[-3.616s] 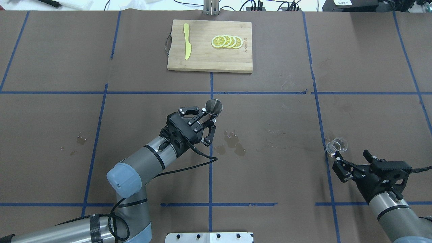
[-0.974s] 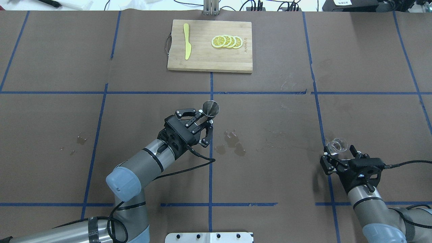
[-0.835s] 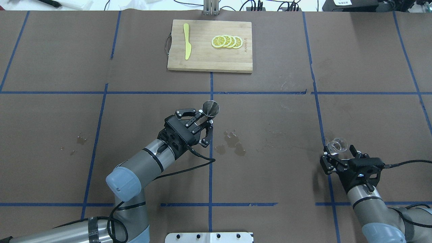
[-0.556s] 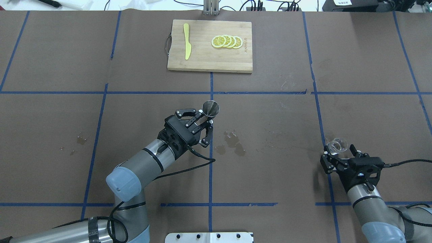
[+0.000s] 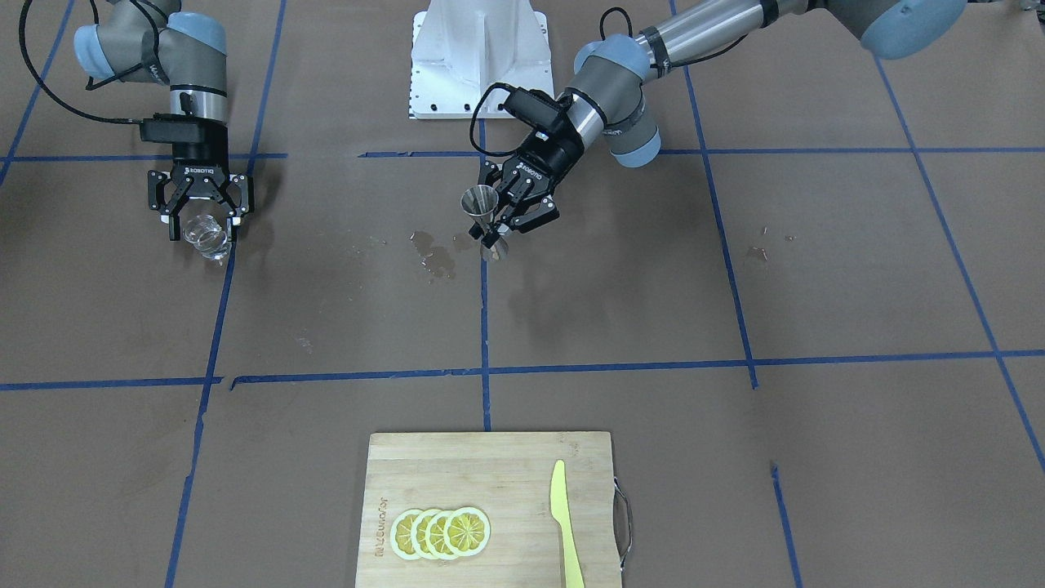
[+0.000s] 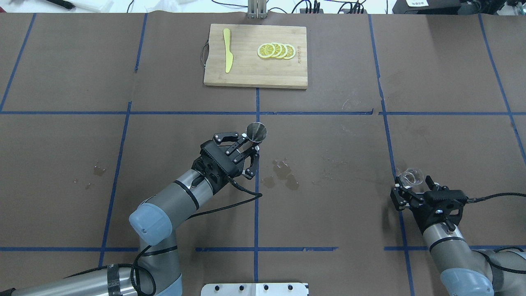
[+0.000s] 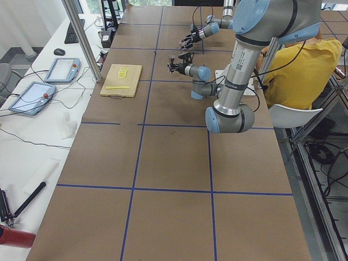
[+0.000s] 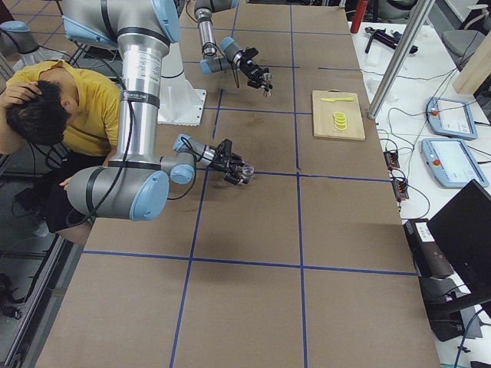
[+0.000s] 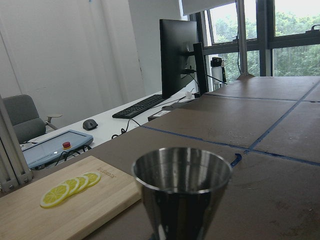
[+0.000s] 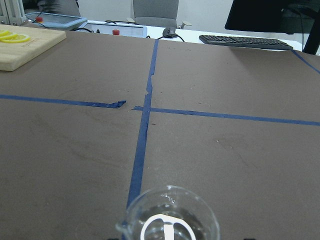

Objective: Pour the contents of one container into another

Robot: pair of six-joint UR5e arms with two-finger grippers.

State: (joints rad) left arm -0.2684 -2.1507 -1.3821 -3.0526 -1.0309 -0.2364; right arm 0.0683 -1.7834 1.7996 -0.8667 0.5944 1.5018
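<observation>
Clock calls run with 12 pointing away from the robot across the bench (image 6: pixel 328 213).

Left pincer (image 6: pixel 251 143) sits mid-bench, clamped on the waist of the jigger (image 6: pixel 257 132). The jigger is upright, and the wrist view shows its mouth open to the ceiling. Its foot is clear of the bench.

Over at the right end, the right pincer (image 6: pixel 411 184) comes in low from 5 o'clock. The glass (image 6: pixel 411 176) is right between its 2 fingers, which are apart with 1 on either flank. They are not pressing on it yet.

Here's what the next move turns on: the glass is well apart from the jigger, out at about 4 o'clock from it. So the pour can't start where things sit. My read is that the right arm, the nearer one, has to carry the glass toward 10 o'clock. The lip must come above that steel mouth before any tilt. It's a narrow target, and wet marks (image 6: pixel 283 172) already show beside the jigger.
</observation>
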